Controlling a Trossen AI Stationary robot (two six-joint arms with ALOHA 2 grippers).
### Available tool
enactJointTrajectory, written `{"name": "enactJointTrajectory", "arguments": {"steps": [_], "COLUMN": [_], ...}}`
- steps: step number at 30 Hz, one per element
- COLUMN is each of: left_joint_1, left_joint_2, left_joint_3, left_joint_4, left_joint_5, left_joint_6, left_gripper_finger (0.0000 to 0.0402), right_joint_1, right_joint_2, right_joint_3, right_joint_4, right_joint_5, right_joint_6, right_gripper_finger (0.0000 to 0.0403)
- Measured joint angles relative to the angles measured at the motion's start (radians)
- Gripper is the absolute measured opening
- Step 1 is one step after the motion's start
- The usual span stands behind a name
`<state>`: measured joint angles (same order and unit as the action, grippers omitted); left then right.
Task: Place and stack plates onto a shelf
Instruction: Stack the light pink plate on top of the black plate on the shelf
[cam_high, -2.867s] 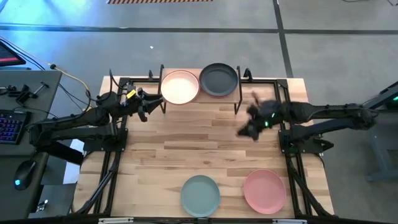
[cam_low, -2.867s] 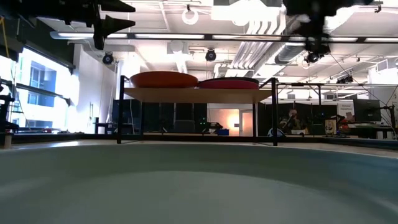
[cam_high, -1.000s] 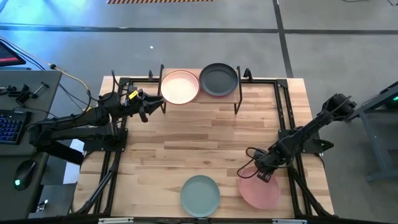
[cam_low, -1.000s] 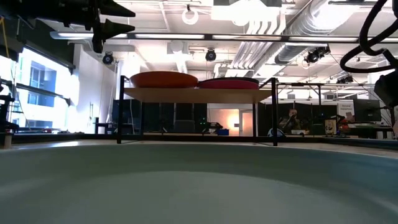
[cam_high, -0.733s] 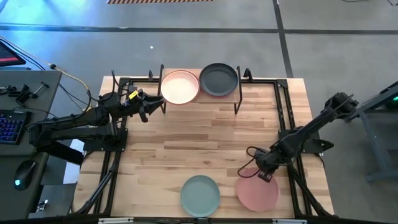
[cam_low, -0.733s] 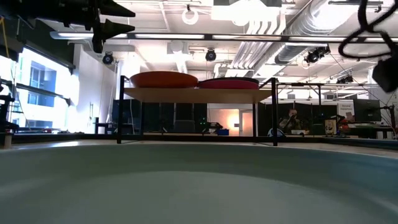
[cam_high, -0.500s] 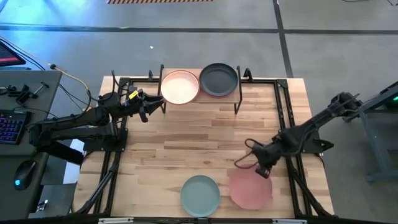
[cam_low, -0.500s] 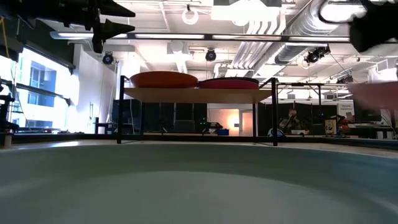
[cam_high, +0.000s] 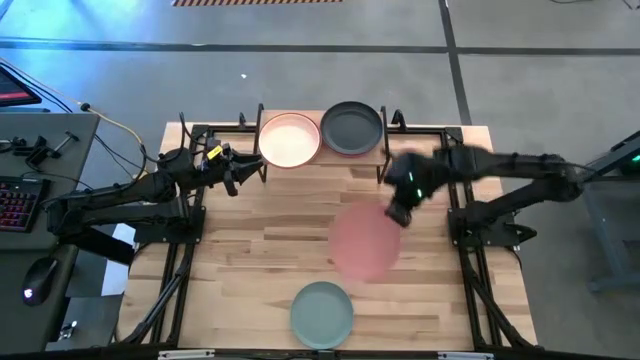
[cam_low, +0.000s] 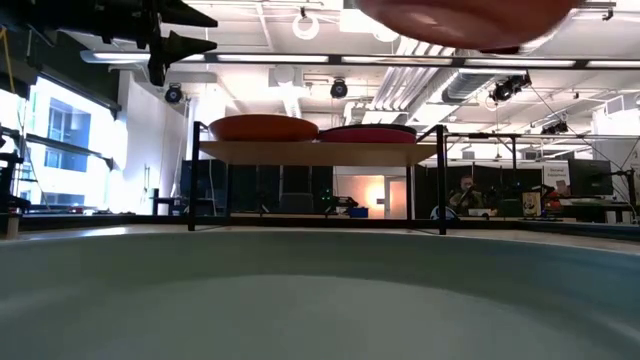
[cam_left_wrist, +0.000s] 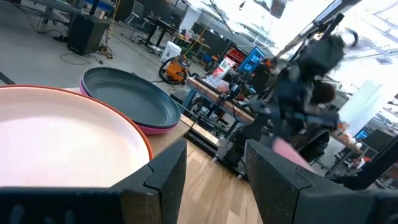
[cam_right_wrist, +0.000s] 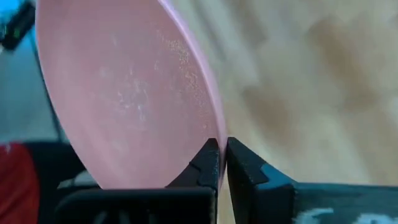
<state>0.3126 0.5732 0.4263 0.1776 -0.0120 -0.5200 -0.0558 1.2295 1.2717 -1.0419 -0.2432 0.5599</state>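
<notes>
A salmon pink plate (cam_high: 363, 243) hangs over the middle of the table, with my right gripper (cam_high: 399, 214) shut on it; in the low view the plate (cam_low: 462, 20) blurs across the top. The shelf (cam_high: 383, 160) stands at the far edge. On it lie a cream plate (cam_high: 290, 140) over an orange one (cam_low: 262, 128), and a dark grey plate (cam_high: 352, 128) over a magenta one (cam_low: 368, 134). A pale teal plate (cam_high: 322, 310) rests flat near the front edge. My left gripper (cam_high: 255, 172) waits open beside the shelf's left end. My right gripper pinches the salmon plate's rim (cam_right_wrist: 214, 134) between its two fingers, one fingertip (cam_right_wrist: 209, 163) on the plate's inner face and the other on its underside. The fingers slant down from the table's far right. The plate is lifted clear and reaches out toward the near left.
The black frame rails (cam_high: 462, 215) of the arm mounts run along both sides of the table. A desk with a keyboard (cam_high: 20, 200) stands off the left edge. Bare wood (cam_high: 270, 235) lies between the shelf and the teal plate.
My right gripper has shut on the salmon plate's rim and swung from the table's near right corner toward the middle and the far edge. The plate has come off the table and now hangs clear over the middle.
</notes>
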Motion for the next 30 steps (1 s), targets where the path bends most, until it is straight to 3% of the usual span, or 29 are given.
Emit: {"name": "enactJointTrajectory", "arguments": {"steps": [10,20,24,30], "left_joint_1": [0.0,0.0,0.0,0.0], "left_joint_2": [0.0,0.0,0.0,0.0], "left_joint_3": [0.0,0.0,0.0,0.0], "left_joint_4": [0.0,0.0,0.0,0.0], "left_joint_5": [0.0,0.0,0.0,0.0], "left_joint_6": [-0.003,-0.003,-0.003,-0.003], "left_gripper_finger": [0.0154,0.0154,0.0154,0.0154], "right_joint_1": [-0.45,-0.76,-0.807,-0.836], "right_joint_2": [0.308,0.694,0.793,0.79], "right_joint_3": [0.508,1.019,1.083,0.971], "right_joint_4": [-0.207,-0.464,-0.53,-0.532], "right_joint_5": [-0.043,-0.097,-0.109,-0.112], "right_joint_6": [-0.307,-0.378,-0.401,-0.435], "right_gripper_finger": [0.0,0.0,0.0,0.0]}}
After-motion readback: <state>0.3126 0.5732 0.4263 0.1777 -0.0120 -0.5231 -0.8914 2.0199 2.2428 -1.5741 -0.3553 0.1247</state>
